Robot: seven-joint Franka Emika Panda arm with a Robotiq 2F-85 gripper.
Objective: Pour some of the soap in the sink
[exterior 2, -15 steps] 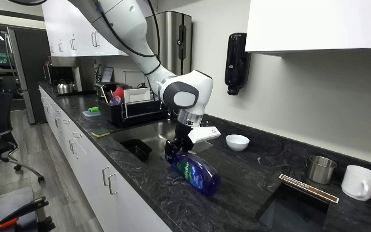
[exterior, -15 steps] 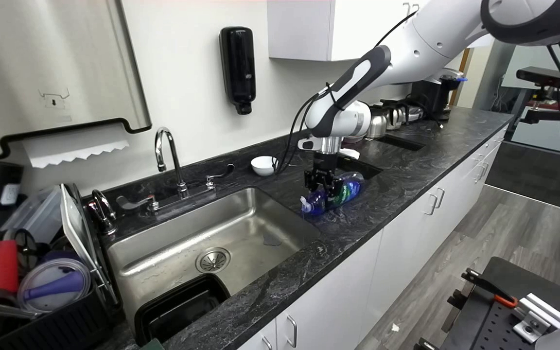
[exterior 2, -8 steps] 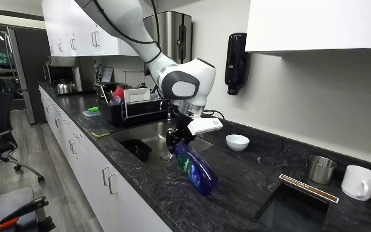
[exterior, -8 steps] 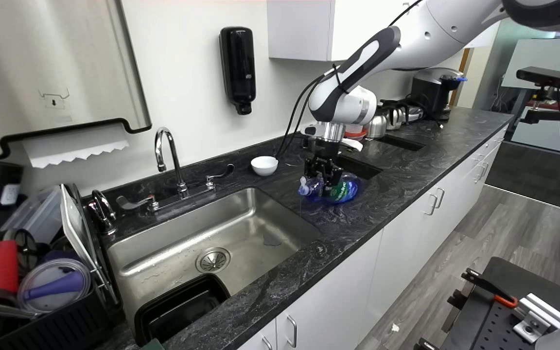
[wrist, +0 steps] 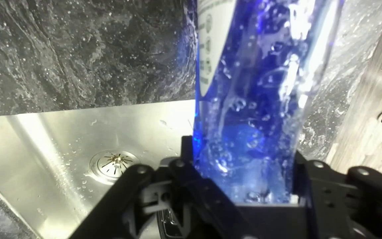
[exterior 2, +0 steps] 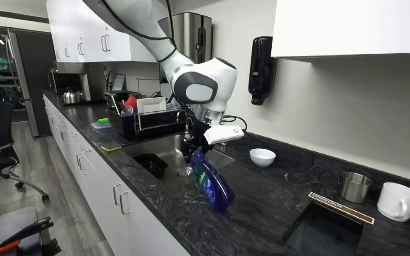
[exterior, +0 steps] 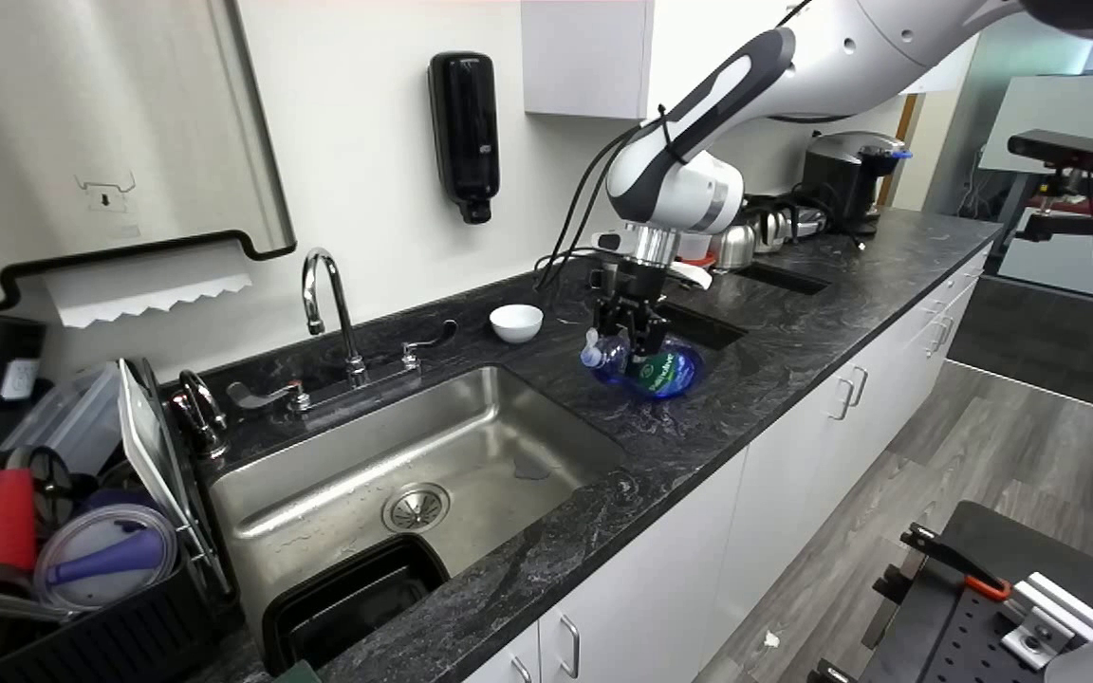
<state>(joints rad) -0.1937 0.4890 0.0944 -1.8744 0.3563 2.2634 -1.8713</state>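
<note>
My gripper (exterior: 630, 330) is shut on the soap (exterior: 666, 370), a clear bottle of blue liquid with a green and blue label. The soap shows in both exterior views (exterior 2: 212, 183). Its pale cap (exterior: 591, 349) points toward the sink (exterior: 494, 507) and sits slightly higher than the bottle's base. The bottle is tilted, above the counter beside the sink's edge. In the wrist view, the black fingers (wrist: 244, 162) press both sides of the blue bottle (wrist: 250, 93); the cap is hidden there. The sink floor and round drain (wrist: 114, 166) show at lower left.
A black tray (exterior: 357, 598) lies in the sink's near corner. The chrome faucet (exterior: 349, 351) and a white bowl (exterior: 515, 323) stand along the wall. A black dish rack (exterior 2: 123, 122) is past the sink. A counter opening (exterior 2: 326, 231) and white mug (exterior 2: 397, 201) are also there.
The bottle has rotated from about level to cap higher than base. The gripper has risen slightly. The grip on the soap is unchanged.
</note>
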